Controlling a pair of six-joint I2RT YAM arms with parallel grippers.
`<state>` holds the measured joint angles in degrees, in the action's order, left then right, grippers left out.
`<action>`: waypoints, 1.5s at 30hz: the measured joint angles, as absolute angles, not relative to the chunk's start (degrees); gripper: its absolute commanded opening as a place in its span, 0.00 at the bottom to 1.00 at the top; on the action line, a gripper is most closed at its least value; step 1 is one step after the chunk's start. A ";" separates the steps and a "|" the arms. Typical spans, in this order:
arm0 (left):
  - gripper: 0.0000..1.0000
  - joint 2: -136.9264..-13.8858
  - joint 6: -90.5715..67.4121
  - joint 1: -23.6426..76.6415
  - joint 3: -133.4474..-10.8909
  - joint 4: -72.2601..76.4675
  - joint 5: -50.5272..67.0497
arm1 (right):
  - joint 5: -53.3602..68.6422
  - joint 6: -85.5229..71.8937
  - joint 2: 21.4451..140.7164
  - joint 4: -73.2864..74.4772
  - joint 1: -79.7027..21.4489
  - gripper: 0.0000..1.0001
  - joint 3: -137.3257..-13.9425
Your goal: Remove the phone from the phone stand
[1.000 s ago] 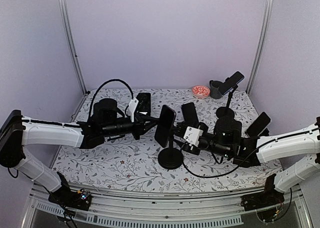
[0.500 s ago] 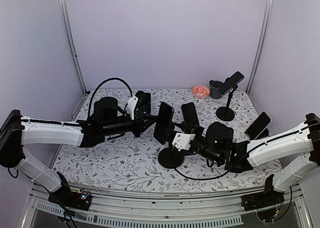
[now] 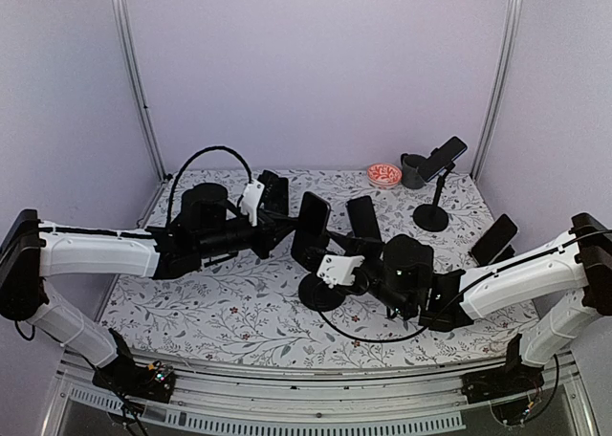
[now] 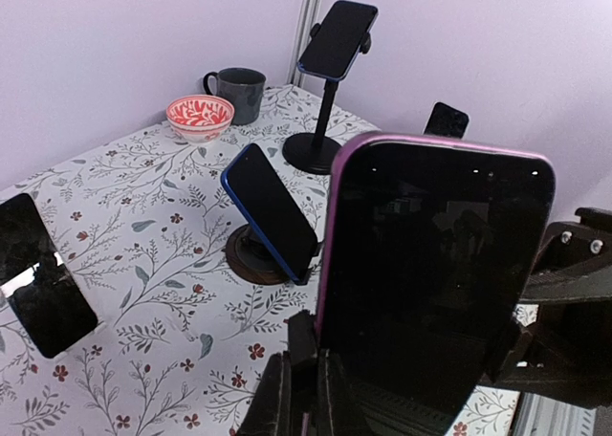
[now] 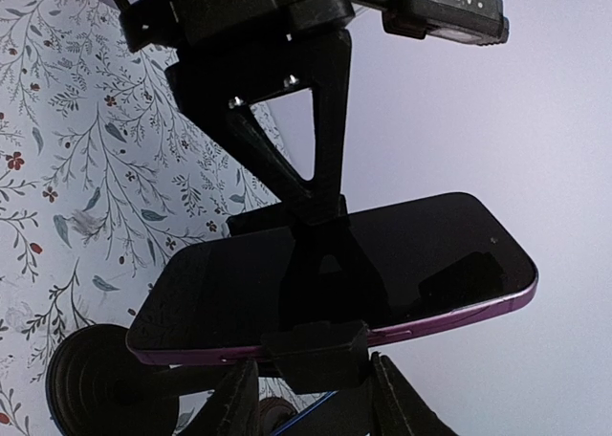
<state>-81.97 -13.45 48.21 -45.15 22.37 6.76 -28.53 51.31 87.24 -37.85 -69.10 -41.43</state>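
Note:
The phone (image 3: 311, 228), black with a purple edge, sits in the clamp of a black phone stand whose round base (image 3: 320, 293) rests mid-table. My left gripper (image 3: 287, 228) reaches in from the left and is shut on the stand's clamp jaw at the phone's edge (image 4: 435, 283), its fingers pressed together at the bottom of the left wrist view (image 4: 304, 398). My right gripper (image 3: 337, 264) comes from the right. In the right wrist view its two fingers (image 5: 314, 398) flank and touch the stand's clamp block (image 5: 316, 355) just under the phone (image 5: 335, 264).
A blue-edged phone (image 3: 363, 216) leans on a round stand behind. A tall stand (image 3: 432, 216) carries another phone (image 3: 442, 159) at the back right, beside a dark mug (image 3: 413, 171) and red bowl (image 3: 384, 175). More phones stand at right (image 3: 494, 237) and back left (image 3: 275, 192).
My right arm has moved left to the stand and its jaws have narrowed onto the clamp block. The phone and stand have shifted slightly left. My left gripper stays shut on the stand's clamp jaw.

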 measured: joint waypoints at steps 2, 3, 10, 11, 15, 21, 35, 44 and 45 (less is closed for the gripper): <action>0.00 -81.97 -13.19 48.27 -45.52 21.85 6.55 | -28.86 51.57 87.31 -37.82 -69.12 0.40 -41.60; 0.00 -81.97 -13.06 48.29 -45.67 21.65 6.46 | -29.06 51.72 87.35 -37.82 -69.12 0.39 -41.63; 0.00 -82.21 -11.64 48.60 -47.00 19.59 5.52 | -29.82 52.97 87.83 -38.89 -69.28 0.25 -41.74; 0.00 -82.21 -11.53 48.60 -47.13 19.31 5.37 | -29.85 53.28 87.90 -39.03 -69.30 0.24 -41.76; 0.04 -82.21 -11.11 48.60 -47.48 18.65 4.97 | -29.98 53.87 88.07 -39.31 -69.32 0.20 -41.85; 0.49 -82.21 -11.38 48.82 -47.64 18.28 5.50 | -29.58 53.80 88.18 -39.44 -69.32 0.10 -41.85; 0.99 -69.52 -13.78 51.05 -39.79 18.28 6.76 | -28.60 51.00 88.29 -39.40 -69.36 0.02 -41.98; 0.99 -76.09 -15.92 51.27 -36.36 22.20 9.78 | -28.29 50.15 88.36 -37.71 -69.36 0.01 -41.98; 0.99 -76.49 -15.90 51.27 -36.34 22.59 9.89 | -28.25 50.15 88.36 -37.56 -69.36 0.03 -41.98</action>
<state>-76.49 -15.90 51.27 -36.34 22.59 9.89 -28.25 50.15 88.36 -37.56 -69.36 -41.98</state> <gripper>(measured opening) 0.990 0.022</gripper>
